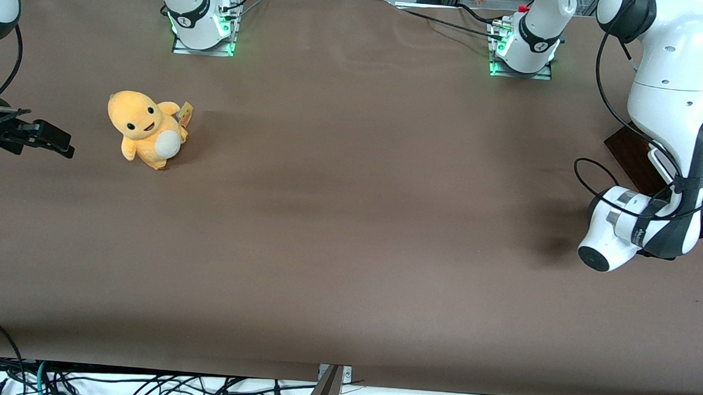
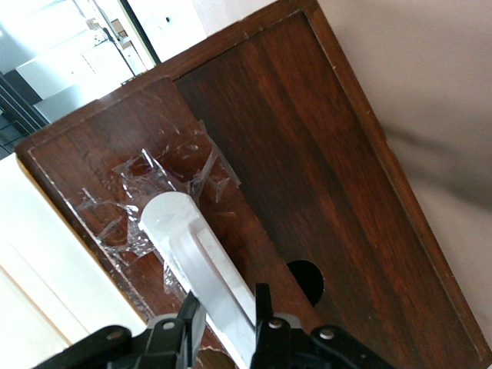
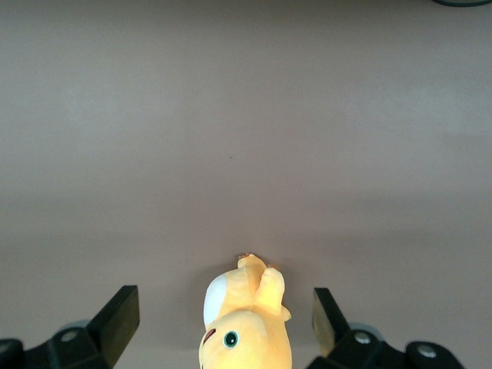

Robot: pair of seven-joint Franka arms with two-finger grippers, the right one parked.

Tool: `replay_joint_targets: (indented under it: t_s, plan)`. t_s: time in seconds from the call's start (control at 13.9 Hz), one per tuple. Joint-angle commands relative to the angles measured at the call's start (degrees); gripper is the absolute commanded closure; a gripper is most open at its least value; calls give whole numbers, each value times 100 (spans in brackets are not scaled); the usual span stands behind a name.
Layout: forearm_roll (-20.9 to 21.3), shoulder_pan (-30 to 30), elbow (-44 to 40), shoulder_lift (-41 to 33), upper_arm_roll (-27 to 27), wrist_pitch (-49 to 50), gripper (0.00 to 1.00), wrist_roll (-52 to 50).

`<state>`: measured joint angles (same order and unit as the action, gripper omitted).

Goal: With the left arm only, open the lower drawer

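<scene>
A wide desk (image 1: 349,233) covered in brown matting is seen from the front, its near edge running above a tangle of cables and its middle left bare. The lower drawer (image 2: 307,154) is found at the working arm's end of the desk, right at that edge, where only a dark brown corner of it shows in the front view beneath the left arm (image 1: 672,112). The arm is bent down over that corner, with its black cable looped beside it. In the left wrist view, the gripper (image 2: 224,323) is placed at the drawer's front, and its black fingers (image 2: 264,307) are set on either side of the white bar handle (image 2: 201,257), pinching it. Clear tape is seen crumpled on the wood around the handle's rounded end, and a round hole is cut in the dark panel beside it. A yellow plush toy (image 1: 146,128) is seated toward the parked arm's end of the desk, well apart from the drawer, with open matting all around it.
</scene>
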<state>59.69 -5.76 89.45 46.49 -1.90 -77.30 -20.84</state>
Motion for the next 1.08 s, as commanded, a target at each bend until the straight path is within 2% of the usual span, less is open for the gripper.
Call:
replay_joint_targets:
  t_s: [0.0,0.5,1.01]
  plan:
    - [34,294,-262,202,-48,84,87,388]
    - [-98,453,-358,220,-65,101,87,388]
    - [-414,655,-499,273,-65,93,87,379]
